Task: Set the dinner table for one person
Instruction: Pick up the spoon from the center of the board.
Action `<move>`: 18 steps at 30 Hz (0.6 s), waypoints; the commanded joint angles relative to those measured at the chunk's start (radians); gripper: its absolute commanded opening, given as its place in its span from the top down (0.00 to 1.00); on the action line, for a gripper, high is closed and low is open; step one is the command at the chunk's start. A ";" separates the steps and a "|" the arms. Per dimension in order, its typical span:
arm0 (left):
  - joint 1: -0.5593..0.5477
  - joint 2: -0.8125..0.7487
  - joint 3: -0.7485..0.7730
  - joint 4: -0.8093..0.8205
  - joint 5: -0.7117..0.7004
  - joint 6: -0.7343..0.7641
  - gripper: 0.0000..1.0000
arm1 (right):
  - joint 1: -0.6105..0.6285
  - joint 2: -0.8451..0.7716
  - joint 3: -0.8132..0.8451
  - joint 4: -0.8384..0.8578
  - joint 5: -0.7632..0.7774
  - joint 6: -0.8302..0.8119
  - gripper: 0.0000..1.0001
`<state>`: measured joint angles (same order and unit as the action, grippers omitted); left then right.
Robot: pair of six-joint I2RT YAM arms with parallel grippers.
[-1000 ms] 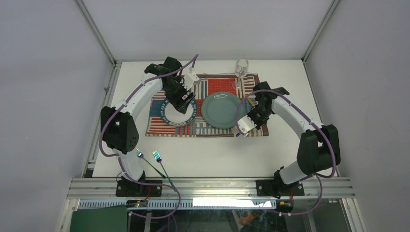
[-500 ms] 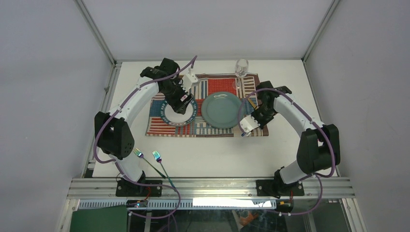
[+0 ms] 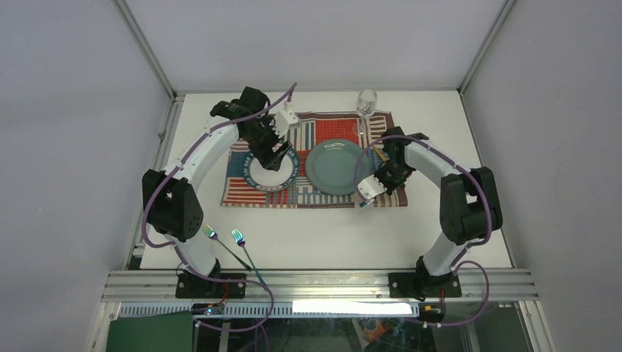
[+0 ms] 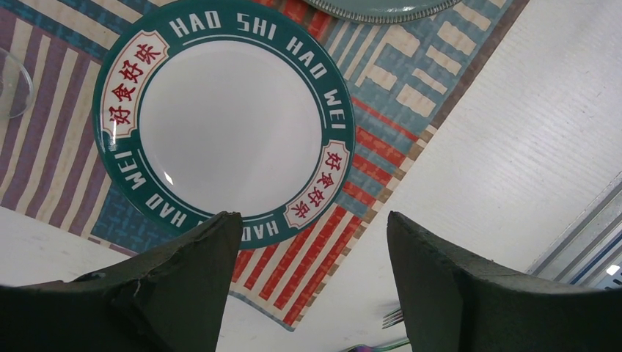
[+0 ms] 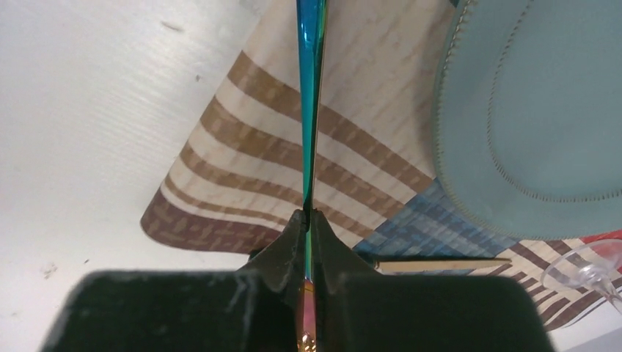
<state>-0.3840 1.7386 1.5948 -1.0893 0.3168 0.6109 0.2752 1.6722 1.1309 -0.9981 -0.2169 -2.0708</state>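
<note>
On the white dinner table [image 3: 330, 235] lies a striped patchwork placemat [image 3: 315, 192]. It carries a small white plate with a green lettered rim [image 3: 258, 178] [image 4: 220, 121] and a larger teal plate [image 3: 334, 167] [image 5: 543, 117]. My left gripper [image 3: 276, 152] [image 4: 312, 220] hovers open over the small plate's far part, with nothing between its fingers. At the placemat's near right corner, my right gripper [image 3: 367, 195] [image 5: 308, 216] is shut on a thin iridescent piece of cutlery [image 5: 310, 110], seen edge-on and pointing away over the mat.
A wine glass [image 3: 366, 103] stands at the mat's far right corner. Two iridescent forks [image 3: 233, 248] lie near the table's front left edge, by the left arm's base. A thin gold stick [image 5: 440, 261] lies on the mat beside the teal plate. Aluminium rails frame the table.
The right arm's elbow has folded inward toward the left, and its gripper has shifted slightly left with the cutlery still held. The left gripper has drawn back a little over the small plate.
</note>
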 commanded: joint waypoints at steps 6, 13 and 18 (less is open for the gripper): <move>0.023 -0.019 -0.012 0.033 0.015 0.016 0.24 | -0.008 0.051 -0.008 0.141 -0.095 -0.489 0.69; 0.033 -0.011 -0.010 0.031 0.019 0.019 0.24 | -0.008 0.015 0.048 0.141 -0.101 -0.427 0.56; 0.036 -0.024 -0.014 0.029 0.036 0.026 0.24 | 0.021 -0.106 0.113 0.176 -0.110 -0.164 0.55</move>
<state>-0.3580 1.7390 1.5829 -1.0870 0.3183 0.6155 0.2775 1.6997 1.1507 -0.8608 -0.2932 -2.0777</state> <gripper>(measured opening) 0.761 0.442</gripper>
